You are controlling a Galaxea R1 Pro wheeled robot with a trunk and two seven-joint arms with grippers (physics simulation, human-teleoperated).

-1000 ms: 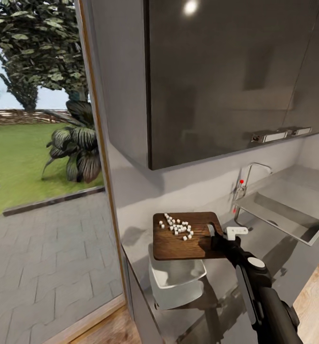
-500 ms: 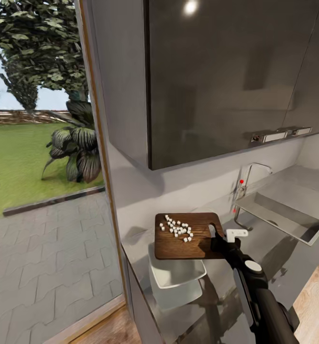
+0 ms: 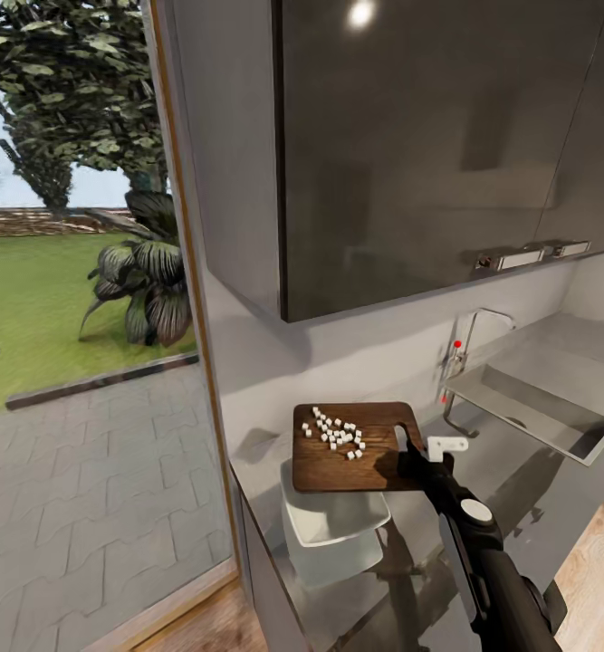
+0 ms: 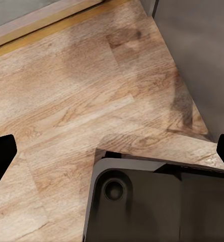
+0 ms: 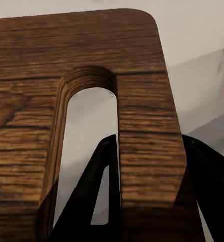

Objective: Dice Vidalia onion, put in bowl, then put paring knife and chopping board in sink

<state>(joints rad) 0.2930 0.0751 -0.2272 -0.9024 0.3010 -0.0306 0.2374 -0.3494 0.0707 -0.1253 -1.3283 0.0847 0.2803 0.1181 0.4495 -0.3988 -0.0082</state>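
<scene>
The dark-brown chopping board (image 3: pixel 338 462) is held about level above the far part of the white bowl (image 3: pixel 338 525), hiding it. A scatter of small white diced onion pieces (image 3: pixel 335 432) lies on the board's far half. My right gripper (image 3: pixel 410 453) is shut on the board's handle end. In the right wrist view one finger (image 5: pixel 101 191) shows through the oblong slot of the board (image 5: pixel 66 55), and the other passes outside its edge. My left gripper (image 4: pixel 112 151) hangs open over the wooden floor. The paring knife is out of view.
The grey countertop (image 3: pixel 537 489) runs right to the sink (image 3: pixel 537 398) with its faucet (image 3: pixel 469 340). Dark wall cabinets (image 3: pixel 428 145) hang overhead. At the left, a glass door looks onto a patio. The robot's dark base (image 4: pixel 157 201) stands on the floor below the left gripper.
The right arm has drawn in slightly, and the board has shifted a touch to the right with the onion pieces still on it. Nothing else moved.
</scene>
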